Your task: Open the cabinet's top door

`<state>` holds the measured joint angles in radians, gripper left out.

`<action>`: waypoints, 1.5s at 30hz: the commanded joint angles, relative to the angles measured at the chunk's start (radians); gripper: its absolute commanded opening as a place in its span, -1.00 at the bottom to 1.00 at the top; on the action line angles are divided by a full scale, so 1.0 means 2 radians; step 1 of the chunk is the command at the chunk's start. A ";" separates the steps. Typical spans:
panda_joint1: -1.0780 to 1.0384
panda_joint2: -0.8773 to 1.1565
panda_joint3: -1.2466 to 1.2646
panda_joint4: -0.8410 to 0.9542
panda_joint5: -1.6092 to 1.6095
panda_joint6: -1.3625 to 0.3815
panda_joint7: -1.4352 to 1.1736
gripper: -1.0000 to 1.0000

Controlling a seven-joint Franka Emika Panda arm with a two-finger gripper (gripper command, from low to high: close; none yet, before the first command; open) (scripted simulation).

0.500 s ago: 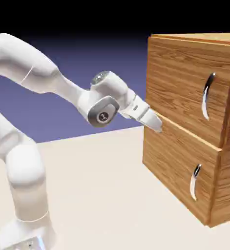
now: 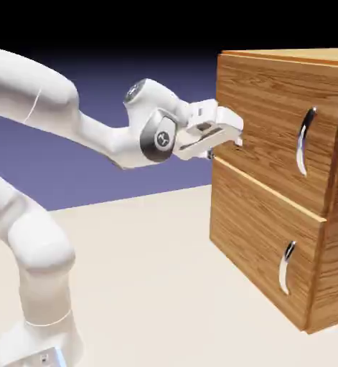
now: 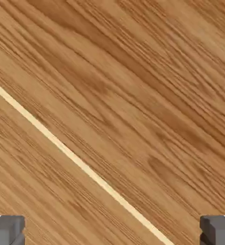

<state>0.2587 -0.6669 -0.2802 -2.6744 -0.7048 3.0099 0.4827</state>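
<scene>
The top door [image 2: 268, 118] sits shut in the upper half of the cabinet [image 2: 261, 236], which stands on the bench [image 2: 150, 279] at the exterior view's right. Its curved silver handle [image 2: 305, 140] is well to the right of my pincer [image 2: 235, 136], which gapes wide and empty at the door's left edge. My hand view fills with wood grain crossed by a pale seam [image 3: 80, 165].

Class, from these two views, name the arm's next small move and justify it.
Probably slide the open pincer toward the exterior view's right, to the top door's handle. The pincer sits at the cabinet's left edge, and the hand view shows only wood.
</scene>
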 commanded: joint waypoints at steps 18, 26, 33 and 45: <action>0.137 -0.054 -0.156 0.075 -0.391 -0.015 -0.143 1.00; 0.198 -0.078 -0.225 0.109 -0.565 -0.022 -0.207 1.00; 0.251 -0.099 -0.285 0.138 -0.718 -0.028 -0.263 1.00; 0.342 -0.135 -0.389 0.188 -0.979 -0.038 -0.359 1.00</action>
<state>0.9436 -0.9359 -1.0581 -2.2979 -2.6618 2.9346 -0.2346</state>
